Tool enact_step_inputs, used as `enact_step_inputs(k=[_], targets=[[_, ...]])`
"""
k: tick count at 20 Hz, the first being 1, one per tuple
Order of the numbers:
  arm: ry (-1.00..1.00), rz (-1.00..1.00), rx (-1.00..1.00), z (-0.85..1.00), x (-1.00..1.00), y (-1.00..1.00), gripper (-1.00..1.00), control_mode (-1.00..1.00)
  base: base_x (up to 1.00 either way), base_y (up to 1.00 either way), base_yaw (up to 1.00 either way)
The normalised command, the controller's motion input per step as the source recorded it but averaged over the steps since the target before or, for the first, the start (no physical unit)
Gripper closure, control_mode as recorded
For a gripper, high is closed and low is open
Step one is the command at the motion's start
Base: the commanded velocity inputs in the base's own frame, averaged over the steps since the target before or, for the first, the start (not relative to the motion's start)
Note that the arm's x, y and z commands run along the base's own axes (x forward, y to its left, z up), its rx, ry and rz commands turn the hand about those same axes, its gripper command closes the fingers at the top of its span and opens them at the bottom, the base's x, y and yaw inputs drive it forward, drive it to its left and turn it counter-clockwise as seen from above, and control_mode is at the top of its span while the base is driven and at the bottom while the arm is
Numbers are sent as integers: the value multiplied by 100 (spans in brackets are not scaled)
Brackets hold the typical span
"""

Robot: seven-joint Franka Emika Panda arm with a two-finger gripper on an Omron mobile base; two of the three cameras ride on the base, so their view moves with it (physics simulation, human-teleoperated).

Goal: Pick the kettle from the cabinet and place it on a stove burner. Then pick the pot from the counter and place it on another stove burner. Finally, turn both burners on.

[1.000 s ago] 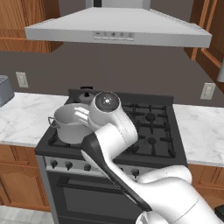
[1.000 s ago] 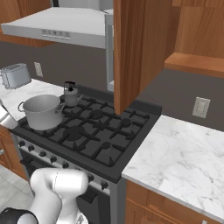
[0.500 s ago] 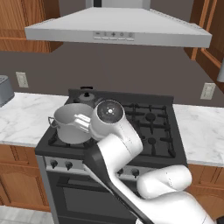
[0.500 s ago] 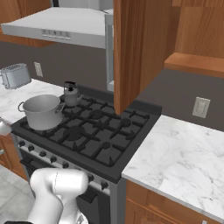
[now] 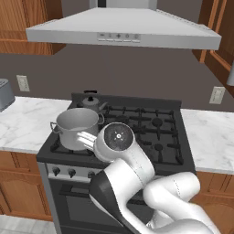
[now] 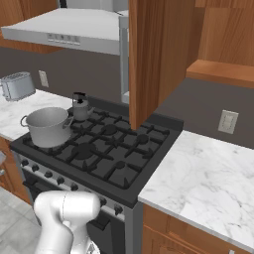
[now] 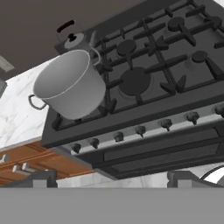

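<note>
Pot (image 5: 78,127) sits on the front-left stove burner, its right side hidden behind the white arm in the left base view; kettle (image 5: 91,101) stands just behind it. Gripper (image 7: 111,179) hangs before the knobs (image 7: 141,130), jaws wide, fingertips barely visible.

brushed steel pot (image 5: 77,128), veined marble counter (image 6: 208,183), wooden cabinet (image 6: 156,54)

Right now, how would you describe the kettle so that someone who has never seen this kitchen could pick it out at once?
Find the black range under the grey hood. On its rear left burner, against the back wall, sits the kettle, directly behind the pot. It is small and grey, with a black arched handle, a knobbed lid and a spout; the pot is wide and lidless.
</note>
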Motion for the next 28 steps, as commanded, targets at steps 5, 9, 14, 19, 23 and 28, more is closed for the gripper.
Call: enact_step_inputs(k=[5, 9, 14, 19, 23, 28], targets=[[-3, 0, 0, -19, -12, 10, -100, -100, 0, 0, 0], [-3, 0, 0, -19, -5, 8, -100, -100, 0, 0, 0], [-1, 0, -1, -16, -8, 3, -100, -100, 0, 0, 0], [-5, 0, -1, -26, -5, 6, -100, -100, 0, 0, 0], [-6, 0, 0, -25, -2, 1, -100, -100, 0, 0, 0], [-8, 0, 0, -26, 0, 8, -100, -100, 0, 0, 0]])
